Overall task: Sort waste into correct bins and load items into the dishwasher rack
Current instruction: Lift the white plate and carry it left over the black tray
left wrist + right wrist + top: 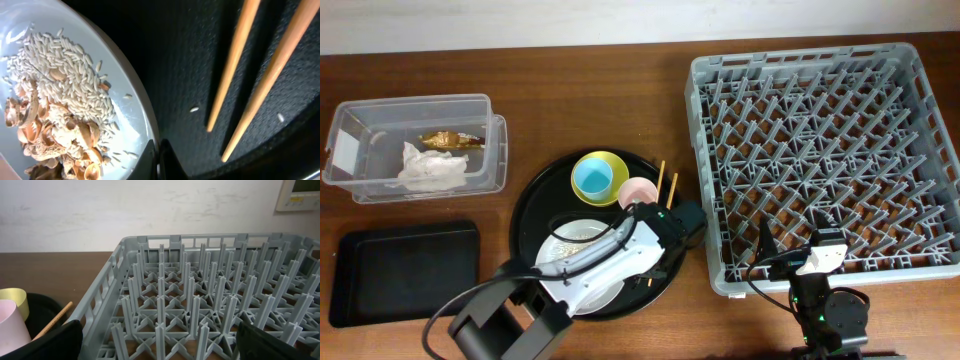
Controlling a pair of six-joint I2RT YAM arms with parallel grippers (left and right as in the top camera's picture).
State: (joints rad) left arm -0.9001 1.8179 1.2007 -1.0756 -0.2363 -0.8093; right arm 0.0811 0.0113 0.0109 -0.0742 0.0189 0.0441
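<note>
The pale grey plate (pixel 595 292) lies on the round black tray (pixel 525 215) with rice and brown scraps (pixel 60 95) on it. My left gripper (pixel 642 252) is shut on the plate's right rim (pixel 135 95); its fingers (pixel 159 162) pinch the edge. The two chopsticks (pixel 250 75) lie just right of the plate. The blue cup (pixel 591 180) sits in the yellow bowl (pixel 612 162), next to the pink cup (pixel 639 190). My right gripper (pixel 800 247) is open and empty over the front edge of the grey dishwasher rack (pixel 696 170), which fills the right wrist view (pixel 115 265).
The clear tub (pixel 350 110) at the far left holds the white napkin (pixel 432 168) and the brownish-gold wrapper (pixel 448 139). The shallow black tray (pixel 405 270) lies empty in front of it. A stray rice grain (pixel 194 109) lies on the round tray.
</note>
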